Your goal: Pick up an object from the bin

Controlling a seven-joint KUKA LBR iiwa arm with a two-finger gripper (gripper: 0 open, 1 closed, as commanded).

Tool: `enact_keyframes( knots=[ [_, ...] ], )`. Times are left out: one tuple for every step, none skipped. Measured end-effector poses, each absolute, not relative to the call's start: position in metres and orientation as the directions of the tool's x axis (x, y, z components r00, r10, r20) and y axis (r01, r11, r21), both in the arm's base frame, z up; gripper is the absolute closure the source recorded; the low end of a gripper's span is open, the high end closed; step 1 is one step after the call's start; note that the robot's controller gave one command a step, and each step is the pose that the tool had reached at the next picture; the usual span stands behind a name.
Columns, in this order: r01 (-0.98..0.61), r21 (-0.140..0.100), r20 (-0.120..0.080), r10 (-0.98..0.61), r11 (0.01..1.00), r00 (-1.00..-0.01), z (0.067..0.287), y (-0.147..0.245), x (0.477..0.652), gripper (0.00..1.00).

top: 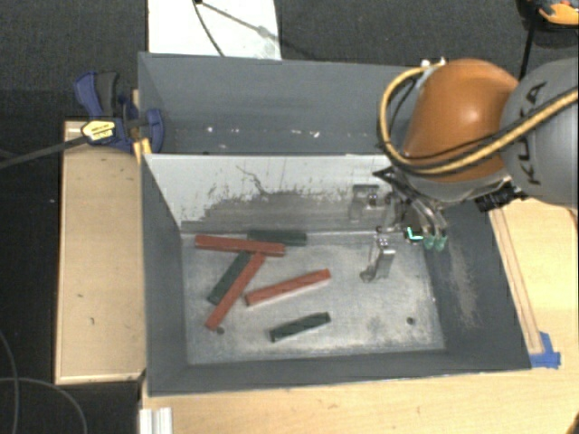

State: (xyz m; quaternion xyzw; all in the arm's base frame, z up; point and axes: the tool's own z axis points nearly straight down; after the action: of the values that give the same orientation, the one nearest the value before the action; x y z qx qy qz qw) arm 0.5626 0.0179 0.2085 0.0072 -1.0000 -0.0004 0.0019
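Note:
My gripper [374, 266] hangs over the right part of the bin floor, below the orange-domed wrist, with nothing visibly in it. The nearest thing is a red stick [288, 287], which lies slanted just to the gripper's left and apart from it. A short dark green stick [299, 325] lies lower down, near the bin's front wall.
Further left several more sticks lie crossed. A red one [240, 244] and a dark green one [278, 237] lie along the back of the floor. Another red one [233, 292] and a dark green one [226, 280] slant below them. The bin's sloping right wall stands close beside the gripper.

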Motion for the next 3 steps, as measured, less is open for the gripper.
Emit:
enact_keyframes(
  knots=[
    [-0.014,0.001,-0.003,-0.014,1.0,-1.0,0.212,0.018,0.564,0.0],
    [0.051,0.002,-0.009,0.051,0.999,-0.999,0.149,0.036,0.573,0.0],
    [-0.153,0.0,0.003,-0.153,0.988,-0.988,0.139,0.066,0.537,0.0]
  ],
)
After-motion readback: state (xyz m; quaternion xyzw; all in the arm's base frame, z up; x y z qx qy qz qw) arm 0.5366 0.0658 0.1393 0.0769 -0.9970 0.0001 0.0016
